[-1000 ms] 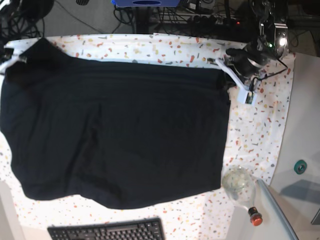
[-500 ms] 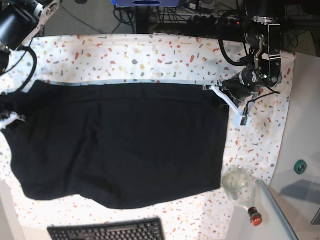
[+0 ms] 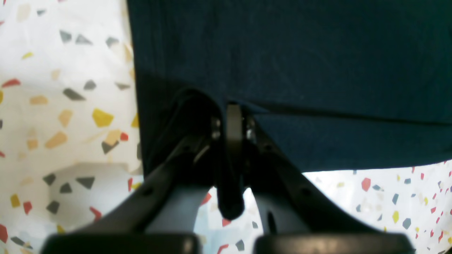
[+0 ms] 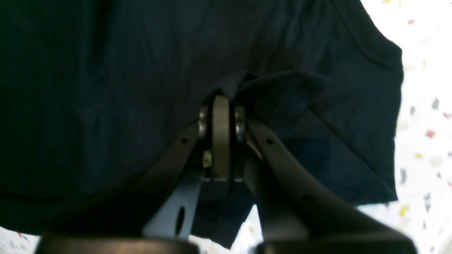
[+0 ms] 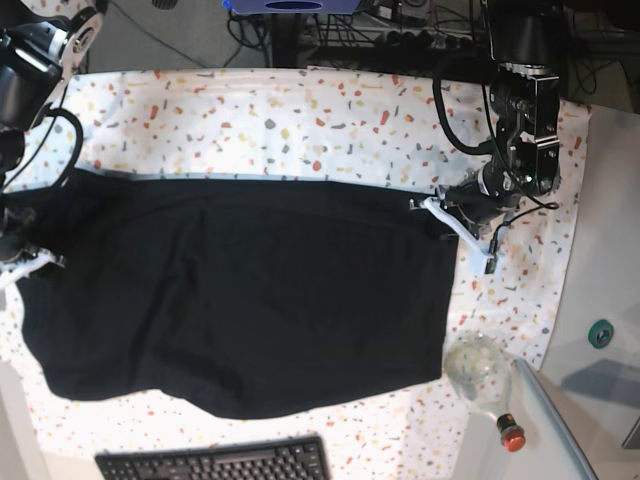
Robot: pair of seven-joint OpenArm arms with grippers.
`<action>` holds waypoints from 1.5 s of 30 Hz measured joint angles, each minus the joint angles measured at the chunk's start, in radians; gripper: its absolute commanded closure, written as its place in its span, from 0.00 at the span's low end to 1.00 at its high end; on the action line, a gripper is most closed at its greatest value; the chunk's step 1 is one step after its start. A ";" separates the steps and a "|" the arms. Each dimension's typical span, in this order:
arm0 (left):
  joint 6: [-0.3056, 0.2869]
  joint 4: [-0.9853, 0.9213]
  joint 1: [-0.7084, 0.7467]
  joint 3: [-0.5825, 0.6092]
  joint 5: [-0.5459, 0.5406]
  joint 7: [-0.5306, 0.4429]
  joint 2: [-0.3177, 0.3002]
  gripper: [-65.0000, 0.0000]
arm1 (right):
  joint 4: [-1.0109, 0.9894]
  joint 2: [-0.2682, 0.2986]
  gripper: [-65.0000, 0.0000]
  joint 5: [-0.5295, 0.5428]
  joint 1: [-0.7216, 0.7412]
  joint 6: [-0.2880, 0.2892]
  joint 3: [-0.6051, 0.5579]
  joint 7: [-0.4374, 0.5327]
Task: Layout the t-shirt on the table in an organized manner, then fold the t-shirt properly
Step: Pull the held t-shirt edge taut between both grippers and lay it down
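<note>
**Q:** Both grippers are seen how?

**A:** The left gripper [image 3: 231, 116] is seen closed on a fold of the t-shirt [image 5: 240, 300] at the garment's edge, shown at the right of the base view [image 5: 432, 208]. The right gripper [image 4: 221, 102] is likewise seen pinched shut, with a bunched fold of the dark cloth caught at its tips, at the left edge of the base view.

**Q:** Are any containers shown?

**A:** A clear rounded bottle [image 5: 480, 372] with a red cap is seen lying on its side near the t-shirt's lower right corner. What it holds cannot be told.

**Q:** How is the t-shirt presented?

**A:** It is seen as plain black cloth, spread broad and mostly flat across the table [image 5: 300, 110]. Its top edge is drawn into a nearly straight line between the two grippers, with a pale band showing along it. The lower edge is curved and uneven. A keyboard [image 5: 215, 462] is seen just below it.
</note>
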 measured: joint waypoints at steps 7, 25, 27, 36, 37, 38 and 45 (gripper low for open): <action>-0.001 -0.023 -0.037 -0.036 0.001 0.000 0.010 1.00 | -0.082 0.037 1.00 0.000 0.073 0.000 0.002 0.026; 0.000 -0.116 -0.099 -0.091 0.011 -0.002 0.022 1.00 | -0.216 0.053 1.00 0.000 0.133 0.000 -0.004 0.158; 0.000 -0.126 -0.112 -0.090 0.011 -0.004 0.019 1.00 | -0.216 0.052 1.00 0.000 0.134 0.000 -0.004 0.159; 0.001 -0.241 -0.176 -0.090 0.012 -0.003 0.021 1.00 | -0.218 0.050 1.00 0.001 0.133 0.000 -0.004 0.160; 0.001 -0.241 -0.177 -0.090 0.012 -0.003 0.022 1.00 | -0.218 0.050 1.00 0.000 0.133 0.000 -0.004 0.160; 0.001 -0.241 -0.180 -0.090 0.012 -0.003 0.022 1.00 | -0.218 0.050 1.00 0.000 0.133 0.000 -0.004 0.160; 0.000 -0.248 -0.204 -0.090 0.012 -0.001 0.022 1.00 | -0.218 0.050 1.00 0.000 0.133 0.000 -0.004 0.160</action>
